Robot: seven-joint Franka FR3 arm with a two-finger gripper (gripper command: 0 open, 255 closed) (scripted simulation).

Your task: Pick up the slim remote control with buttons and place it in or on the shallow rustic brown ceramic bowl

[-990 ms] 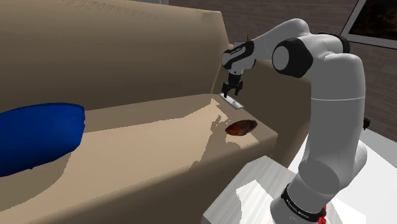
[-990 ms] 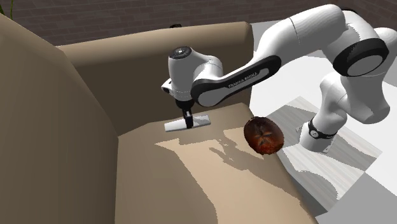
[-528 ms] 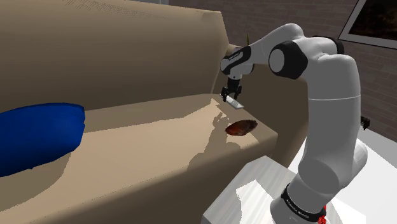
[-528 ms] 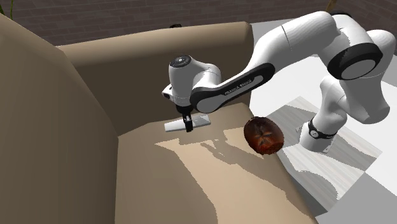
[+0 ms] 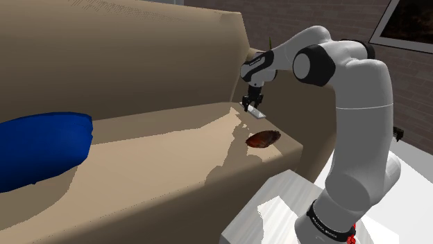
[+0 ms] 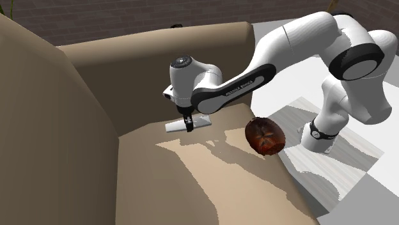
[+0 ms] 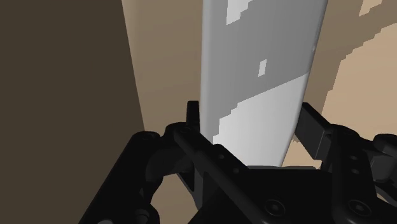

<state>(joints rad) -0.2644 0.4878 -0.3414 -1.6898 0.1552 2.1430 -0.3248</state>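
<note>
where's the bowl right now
In the shoulder view the brown bowl sits on the sofa seat near its right front corner, just below and to the right of the remote and apart from it.

One grey remote control (image 6: pixel 202 121), one brown bowl (image 6: pixel 263 135) and one blue cushion (image 5: pixel 38 149) lay on a single tan sofa (image 5: pixel 139 166), beside one white robot arm (image 5: pixel 361 118) on one stand (image 5: pixel 274 208).

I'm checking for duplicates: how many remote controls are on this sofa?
1. The grey remote lies on the sofa seat, under the gripper, near the brown bowl. The blue cushion might hide another.
</note>
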